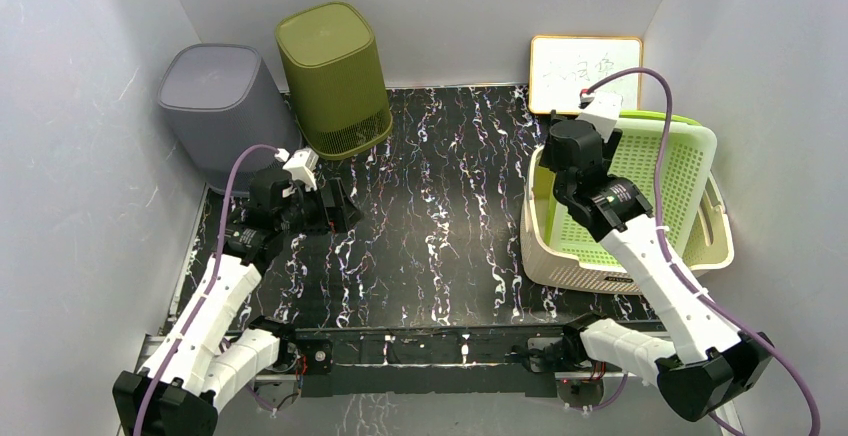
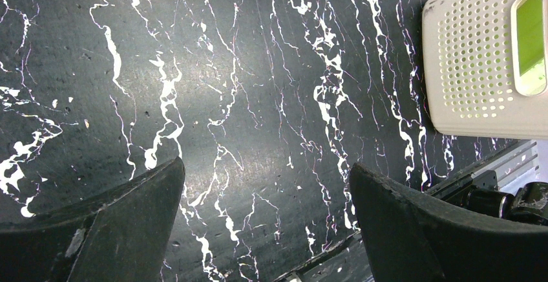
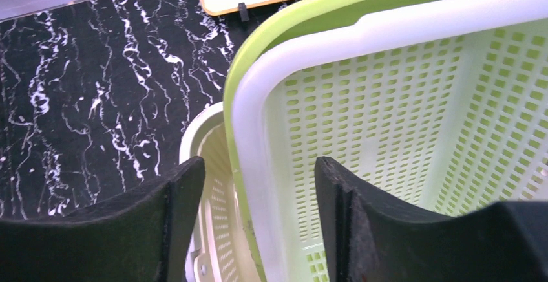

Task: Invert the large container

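The large container, a lime-green perforated basket point(image 1: 660, 166), stands tipped up on edge inside a cream perforated basket point(image 1: 560, 261) at the right of the table. My right gripper point(image 1: 556, 171) is at the green basket's left rim. In the right wrist view that rim point(image 3: 258, 101) runs between the two fingers with a gap on each side, so the right gripper point(image 3: 260, 162) is open around it. The cream basket's wall point(image 3: 213, 159) shows just left of the rim. My left gripper point(image 1: 340, 206) hovers open over bare marbled table at the left, and the left gripper point(image 2: 266, 163) has nothing between its fingers.
A grey bin point(image 1: 215, 106) and an olive bin point(image 1: 330, 76) stand with closed ends up at the back left. A small whiteboard point(image 1: 585, 71) leans on the back wall behind the baskets. The cream basket's end wall point(image 2: 478, 55) shows in the left wrist view. White walls enclose the table.
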Robot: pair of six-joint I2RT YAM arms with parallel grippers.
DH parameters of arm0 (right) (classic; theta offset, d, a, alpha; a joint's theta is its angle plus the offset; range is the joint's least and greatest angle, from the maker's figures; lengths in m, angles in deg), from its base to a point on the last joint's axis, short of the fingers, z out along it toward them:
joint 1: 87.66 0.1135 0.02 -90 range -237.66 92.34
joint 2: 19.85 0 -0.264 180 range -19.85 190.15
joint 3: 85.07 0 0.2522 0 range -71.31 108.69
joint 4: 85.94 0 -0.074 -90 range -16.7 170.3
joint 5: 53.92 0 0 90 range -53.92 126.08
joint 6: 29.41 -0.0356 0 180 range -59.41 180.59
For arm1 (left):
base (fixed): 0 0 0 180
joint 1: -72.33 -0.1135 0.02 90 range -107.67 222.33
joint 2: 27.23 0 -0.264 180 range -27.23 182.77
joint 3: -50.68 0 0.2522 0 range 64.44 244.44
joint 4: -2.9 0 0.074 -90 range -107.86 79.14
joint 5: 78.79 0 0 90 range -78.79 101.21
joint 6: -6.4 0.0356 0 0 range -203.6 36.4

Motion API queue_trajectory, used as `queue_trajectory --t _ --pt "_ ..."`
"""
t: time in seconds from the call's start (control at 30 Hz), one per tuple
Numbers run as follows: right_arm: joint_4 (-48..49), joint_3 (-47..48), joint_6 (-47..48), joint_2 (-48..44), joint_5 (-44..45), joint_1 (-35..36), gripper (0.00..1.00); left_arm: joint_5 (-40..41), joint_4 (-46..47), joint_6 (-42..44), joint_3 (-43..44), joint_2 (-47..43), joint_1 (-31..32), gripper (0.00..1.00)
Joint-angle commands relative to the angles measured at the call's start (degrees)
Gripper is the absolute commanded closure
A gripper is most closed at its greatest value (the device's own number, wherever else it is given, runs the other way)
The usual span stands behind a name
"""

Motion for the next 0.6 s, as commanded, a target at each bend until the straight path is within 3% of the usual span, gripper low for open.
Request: queue_trajectory --t 0.0,0.1,0.33,0.57 --pt "5.17 -1.81 0.89 -0.36 4.91 -0.1 0.45 -0.03 -0.4 0.69 -0.62 -1.34 0.09 0.02" --pt "6.04 -2.59 0.64 -0.17 4.66 -0.07 0.6 -0.04 -0.43 0.6 -1.18 -1.73 0.08 0.02" --pt "7.34 -4.36 1.54 0.37 5.96 -0.29 0.6 0.3 -1.01 0.42 -1.97 -3.04 0.07 0.02" --pt "11.3 -7.02 4.08 -0.47 6.47 -0.9 0.69 0.67 -2.12 0.38 -1.79 -4.13 0.13 0.02"
